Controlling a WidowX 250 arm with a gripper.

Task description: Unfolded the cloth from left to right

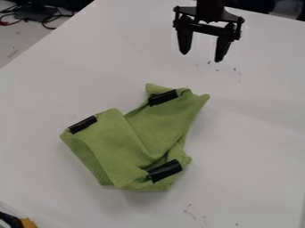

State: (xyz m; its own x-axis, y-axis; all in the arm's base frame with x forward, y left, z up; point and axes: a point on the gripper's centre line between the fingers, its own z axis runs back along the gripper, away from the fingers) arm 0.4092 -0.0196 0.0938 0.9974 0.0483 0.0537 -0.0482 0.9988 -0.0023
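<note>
The gripper (202, 54) hangs at the top right of the camera view, above and behind the cloth, its two fingers spread with nothing between them. A green cloth (113, 144) lies folded and rumpled on the white table, left of centre, apart from the gripper. Black strips mark it at the left corner, near the top and at the lower right. Its left part is folded over, with a crease running down the middle toward the lower-right strip.
The white table (256, 147) spreads around the cloth. Dark cables (51, 18) lie beyond its edge at the upper left. A black and orange object (26, 222) shows at the lower left corner. Small dark marks dot the surface below the gripper and near the front.
</note>
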